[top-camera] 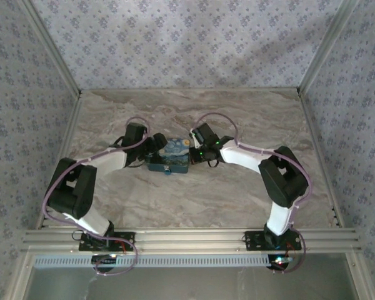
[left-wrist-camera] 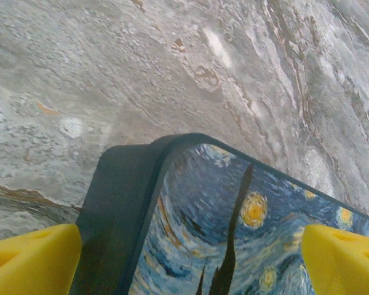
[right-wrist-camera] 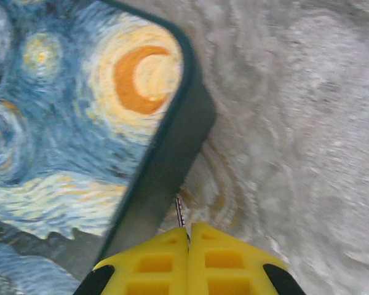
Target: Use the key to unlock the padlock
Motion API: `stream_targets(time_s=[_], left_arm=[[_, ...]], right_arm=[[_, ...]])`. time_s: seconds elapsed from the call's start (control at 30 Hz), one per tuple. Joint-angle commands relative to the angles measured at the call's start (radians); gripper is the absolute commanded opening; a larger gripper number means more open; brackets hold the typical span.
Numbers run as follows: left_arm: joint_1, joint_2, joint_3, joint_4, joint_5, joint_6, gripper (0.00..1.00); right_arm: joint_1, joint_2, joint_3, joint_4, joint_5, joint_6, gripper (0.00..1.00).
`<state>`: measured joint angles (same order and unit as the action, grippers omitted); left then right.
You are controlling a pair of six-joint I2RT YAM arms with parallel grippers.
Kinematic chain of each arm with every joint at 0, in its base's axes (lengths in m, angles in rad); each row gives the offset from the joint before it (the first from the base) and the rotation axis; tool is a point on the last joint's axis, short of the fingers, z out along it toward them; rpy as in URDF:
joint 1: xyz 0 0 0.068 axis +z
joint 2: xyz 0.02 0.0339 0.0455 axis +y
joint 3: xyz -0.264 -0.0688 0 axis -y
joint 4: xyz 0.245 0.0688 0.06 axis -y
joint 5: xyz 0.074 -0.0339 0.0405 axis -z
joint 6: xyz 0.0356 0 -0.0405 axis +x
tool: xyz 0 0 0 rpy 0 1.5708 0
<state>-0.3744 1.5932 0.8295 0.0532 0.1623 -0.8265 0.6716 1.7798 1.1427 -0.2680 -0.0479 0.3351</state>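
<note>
Right wrist cam: right jaws pressed together on a thin toothed strip, looks like the key point(right-wrist-camera: 179, 212), its tip just beside the dark side wall of the Starry Night box point(right-wrist-camera: 67, 123). Meanwhile the left jaws stand wide apart with a box corner between them, can't tell if they touch. Box sits mid table point(top-camera: 237, 194) between both arms. Small thing at its near edge might be the padlock point(top-camera: 169, 171), too tiny to say.

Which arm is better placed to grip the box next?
Left, probably: the left tool is open, fingers spread over the box corner. The right tool is shut beside the box's edge.
</note>
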Motion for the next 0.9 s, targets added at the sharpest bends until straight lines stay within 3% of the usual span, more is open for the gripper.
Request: stream_targets(time_s=[0.0,0.27,0.47,0.6,0.77,0.87], left_arm=[[-0.003,-0.045,-0.007,0.014,0.026,0.009,0.92],[0.017,-0.309,-0.151,-0.079,-0.03,0.033,0.95],[-0.011,-0.471,-0.278,-0.053,0.075,0.058,0.97],[-0.071,-0.496,-0.37,0.076,0.112,0.087,0.98],[-0.165,-0.479,-0.472,0.295,0.011,0.139,0.98],[-0.197,-0.436,-0.474,0.331,-0.026,0.198,0.98]], right_arm=[[-0.033,-0.053,0.02,-0.083,0.093,0.028,0.0],[-0.039,-0.016,0.236,-0.208,0.175,-0.031,0.0],[-0.021,0.13,0.443,-0.262,0.149,-0.091,0.0],[-0.023,0.232,0.557,-0.28,0.122,-0.104,0.0],[-0.016,0.334,0.655,-0.312,0.117,-0.116,0.0],[-0.013,0.362,0.677,-0.31,0.117,-0.123,0.0]])
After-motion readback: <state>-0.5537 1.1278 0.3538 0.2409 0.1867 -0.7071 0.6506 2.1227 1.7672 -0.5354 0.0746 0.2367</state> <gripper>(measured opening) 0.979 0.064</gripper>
